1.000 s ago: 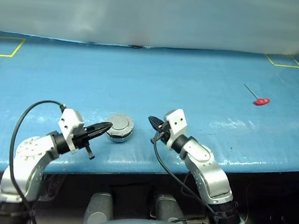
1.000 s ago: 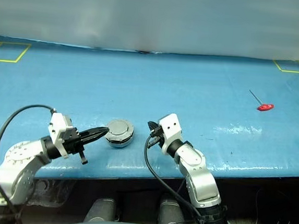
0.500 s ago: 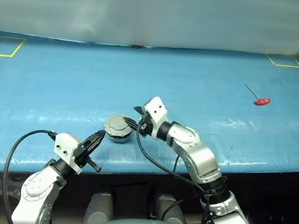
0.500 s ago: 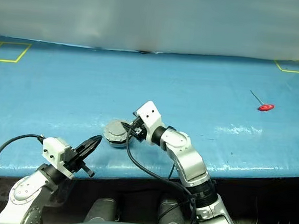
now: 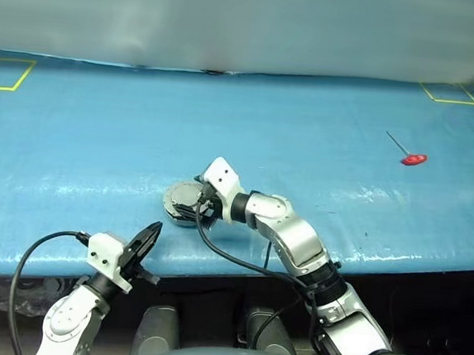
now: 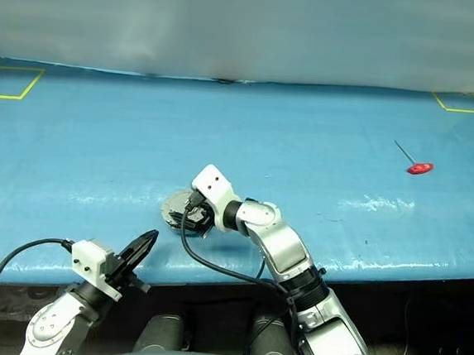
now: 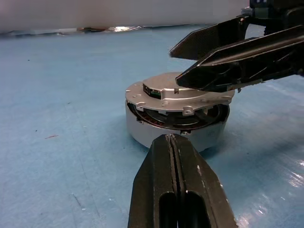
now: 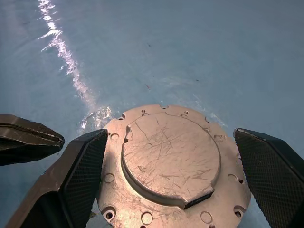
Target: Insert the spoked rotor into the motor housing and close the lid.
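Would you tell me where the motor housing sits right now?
The motor housing sits near the blue table's front edge, between the open right gripper's fingers, just beyond the shut left gripper.

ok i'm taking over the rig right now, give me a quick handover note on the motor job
Left gripper: fingers shut, empty, at the near table edge, short of the motor.
Right gripper: fingers open, one either side of the lid, over it; no grip visible.
The motor housing sits on the blue table with the lid lying on top, plain face up. The left wrist view shows a gap under the lid's near edge, so it looks not fully seated.
The spoked rotor is presumably inside; can't confirm.
Left: press the lid flush, then back both arms off.
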